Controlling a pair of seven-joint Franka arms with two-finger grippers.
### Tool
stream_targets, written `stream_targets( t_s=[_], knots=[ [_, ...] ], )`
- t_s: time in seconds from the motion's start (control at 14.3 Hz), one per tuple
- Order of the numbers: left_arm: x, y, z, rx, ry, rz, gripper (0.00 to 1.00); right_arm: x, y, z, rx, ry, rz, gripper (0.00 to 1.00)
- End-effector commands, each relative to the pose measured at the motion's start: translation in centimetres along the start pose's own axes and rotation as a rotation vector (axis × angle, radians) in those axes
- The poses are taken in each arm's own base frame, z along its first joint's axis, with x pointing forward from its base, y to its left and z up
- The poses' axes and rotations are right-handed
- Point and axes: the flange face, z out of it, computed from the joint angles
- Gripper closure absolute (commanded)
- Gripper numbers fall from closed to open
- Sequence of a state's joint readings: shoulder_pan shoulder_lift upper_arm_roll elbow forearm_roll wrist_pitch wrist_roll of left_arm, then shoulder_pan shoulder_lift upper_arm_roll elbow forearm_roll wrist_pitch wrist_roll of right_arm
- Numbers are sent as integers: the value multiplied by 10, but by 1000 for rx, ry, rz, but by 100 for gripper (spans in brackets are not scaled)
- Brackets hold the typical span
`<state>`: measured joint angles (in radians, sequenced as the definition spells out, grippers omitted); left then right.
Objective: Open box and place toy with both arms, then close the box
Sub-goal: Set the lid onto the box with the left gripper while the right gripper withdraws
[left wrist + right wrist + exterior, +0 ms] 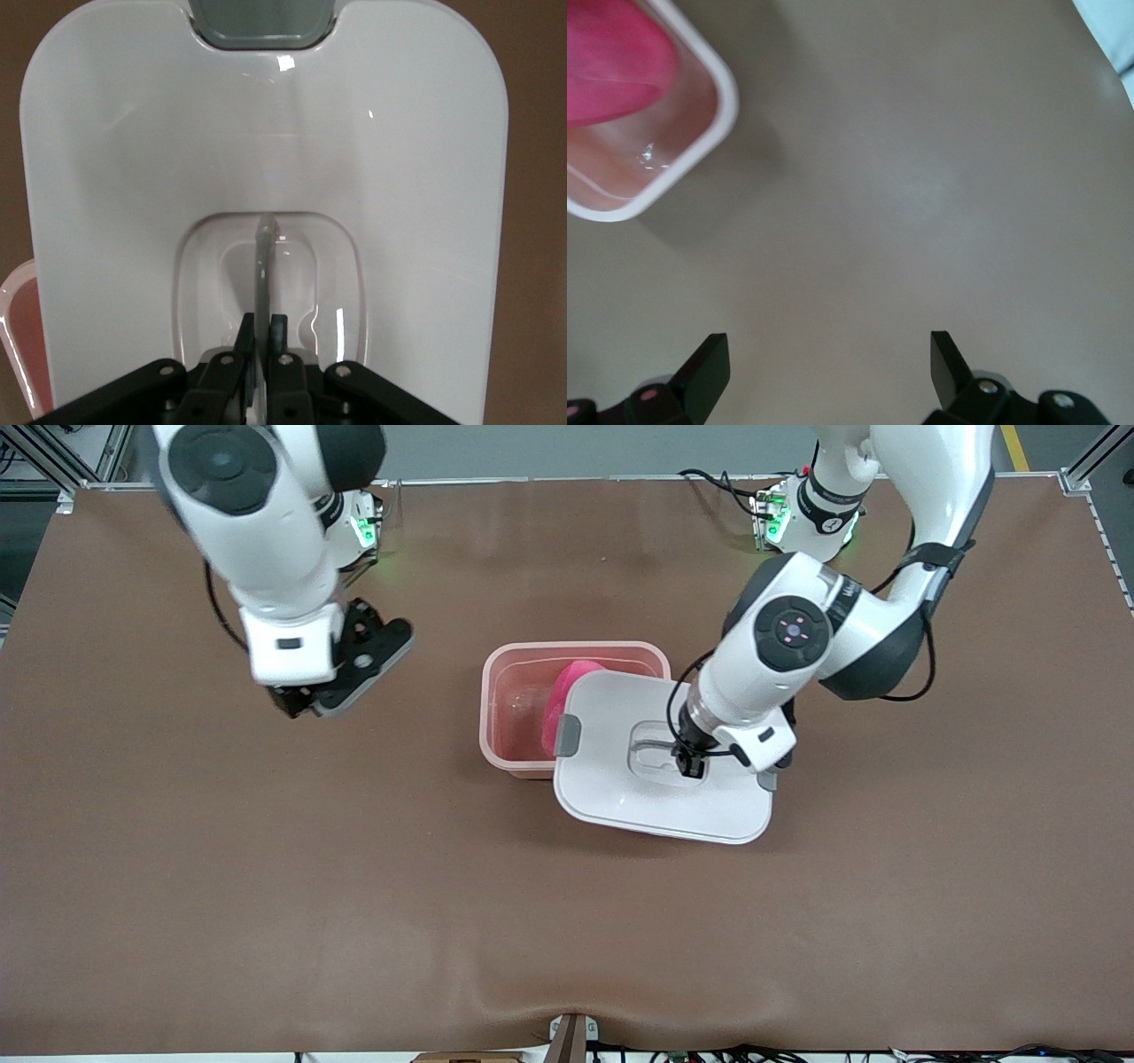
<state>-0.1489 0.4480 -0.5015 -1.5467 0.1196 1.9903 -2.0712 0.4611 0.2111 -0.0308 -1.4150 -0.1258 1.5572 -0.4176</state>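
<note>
My left gripper (690,765) pinched the handle (263,266) of the lid (620,797), held askew over the box (509,691); toy (567,695) inside. Right gripper (341,682) waited wide, over the table. Risk: the lid might catch the rim or the toy.

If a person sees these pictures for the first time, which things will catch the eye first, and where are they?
The white lid stands out first: the left gripper is shut on its clear handle and holds it partly over the pink box in the middle of the table. Inside the open box lies the hot-pink toy, half covered by the lid. The right gripper waits open over bare table toward the right arm's end.
</note>
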Motion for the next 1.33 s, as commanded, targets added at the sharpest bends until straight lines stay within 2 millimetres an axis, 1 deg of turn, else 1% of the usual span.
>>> stream_targets(
  t_s=[0.0, 0.07, 0.14, 0.28, 0.35, 0.42, 0.49, 0.56, 0.63, 0.7, 0.77, 0.84, 0.98, 1.05, 1.19, 1.26],
  knots=[
    [-30, -13, 1, -46, 57, -26, 100, -38, 61, 9, 38, -6, 163, 0],
    [-44, -20, 2, -55, 70, -30, 100, -57, 87, 19, 53, -24, 221, 0],
    [-54, -26, 3, -58, 71, -43, 100, -71, 104, 25, 60, -32, 258, 0],
    [-72, -34, 11, -58, 61, -75, 100, -99, 131, 23, 65, -29, 345, 0],
    [-82, -39, 16, -58, 57, -92, 100, -112, 139, 21, 65, -28, 392, 0],
    [-93, -45, 22, -56, 60, -93, 100, -130, 149, 24, 73, -39, 443, 0],
    [-98, -48, 26, -58, 69, -102, 100, -145, 153, 26, 94, -38, 471, 0],
    [-110, -55, 28, -66, 65, -112, 100, -166, 162, 32, 131, -34, 517, 0],
    [-116, -59, 29, -68, 64, -128, 100, -187, 167, 34, 166, -20, 561, 0],
    [-120, -62, 32, -64, 64, -136, 100, -207, 171, 39, 205, -5, 601, 0],
    [-125, -66, 34, -61, 65, -144, 100, -222, 170, 38, 225, 14, 628, 0],
    [-131, -70, 37, -58, 66, -153, 100, -232, 168, 36, 228, 20, 675, 0],
    [-139, -76, 46, -54, 75, -167, 100, -240, 155, 28, 229, 20, 770, 0],
    [-147, -84, 51, -58, 87, -165, 100, -243, 149, 26, 227, 21, 787, 0],
    [-152, -90, 60, -73, 115, -170, 100, -251, 142, 18, 222, 34, 791, 0],
    [-155, -93, 58, -79, 115, -166, 100, -252, 142, 15, 221, 36, 803, 0]
  ],
)
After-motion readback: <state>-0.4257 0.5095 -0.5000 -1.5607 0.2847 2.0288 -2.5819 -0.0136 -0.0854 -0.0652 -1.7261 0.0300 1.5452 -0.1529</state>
